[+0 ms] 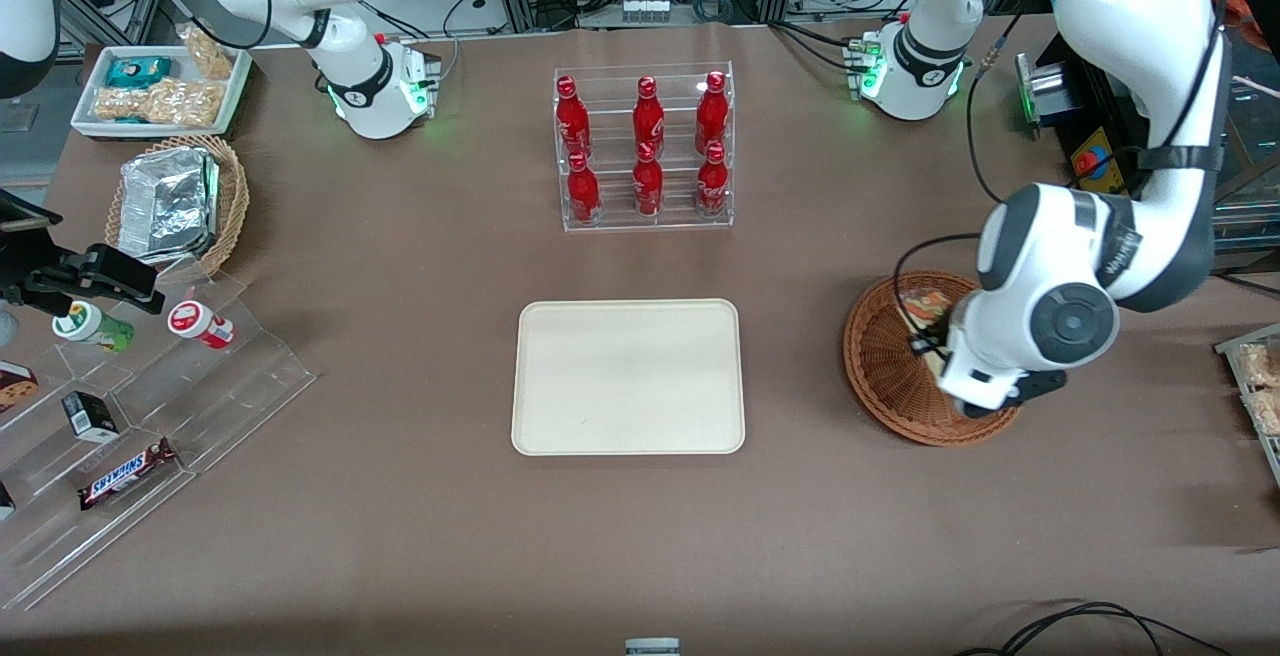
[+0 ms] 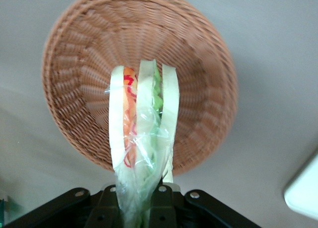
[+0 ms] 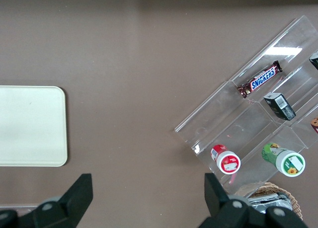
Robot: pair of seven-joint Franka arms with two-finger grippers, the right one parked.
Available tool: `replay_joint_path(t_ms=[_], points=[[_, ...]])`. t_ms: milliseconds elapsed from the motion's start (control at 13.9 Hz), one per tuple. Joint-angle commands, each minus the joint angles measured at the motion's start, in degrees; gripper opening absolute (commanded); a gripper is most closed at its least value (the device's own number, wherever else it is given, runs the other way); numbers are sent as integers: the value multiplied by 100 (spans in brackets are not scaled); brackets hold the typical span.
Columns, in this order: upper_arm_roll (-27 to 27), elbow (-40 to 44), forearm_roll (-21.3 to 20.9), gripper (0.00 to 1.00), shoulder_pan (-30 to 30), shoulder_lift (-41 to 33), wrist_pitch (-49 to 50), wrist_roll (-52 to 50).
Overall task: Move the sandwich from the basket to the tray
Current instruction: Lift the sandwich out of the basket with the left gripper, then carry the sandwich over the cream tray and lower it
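Note:
The clear-wrapped sandwich (image 2: pixel 141 118) stands on edge, its white bread and orange and green filling showing, and my gripper (image 2: pixel 135 195) is shut on its wrapped end. The round reddish-brown basket (image 2: pixel 198 64) lies below it, nothing else showing in it. In the front view the gripper (image 1: pixel 935 341) hangs over the basket (image 1: pixel 885 366) at the working arm's end of the table, and a bit of the sandwich (image 1: pixel 925 308) shows beside the wrist. The cream tray (image 1: pixel 628 376) lies bare at the table's middle; a corner of the tray (image 2: pixel 303 193) shows in the wrist view.
A clear rack of red bottles (image 1: pixel 645 151) stands farther from the front camera than the tray. Toward the parked arm's end are a tan basket with foil packs (image 1: pixel 180 201), a white snack tray (image 1: pixel 160 86) and a clear stepped stand (image 1: pixel 150 386) with a Snickers bar.

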State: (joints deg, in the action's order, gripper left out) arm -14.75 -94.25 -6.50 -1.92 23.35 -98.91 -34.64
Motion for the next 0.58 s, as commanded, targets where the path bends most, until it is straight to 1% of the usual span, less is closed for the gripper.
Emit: replay_joint_path(t_ms=[0, 144, 216, 288, 432, 504], points=[[-570, 73, 87, 9, -168, -6, 57, 80], [-1159, 230, 70, 9, -194, 248, -302, 10], [-1371, 327, 17, 9, -360, 423, -417, -51], [-1382, 476, -35, 9, -640, 581, -444, -165], [-1382, 1116, -289, 14, -1089, 1143, -453, -254], [-1382, 1423, -326, 14, -1317, 1415, -480, -350]])
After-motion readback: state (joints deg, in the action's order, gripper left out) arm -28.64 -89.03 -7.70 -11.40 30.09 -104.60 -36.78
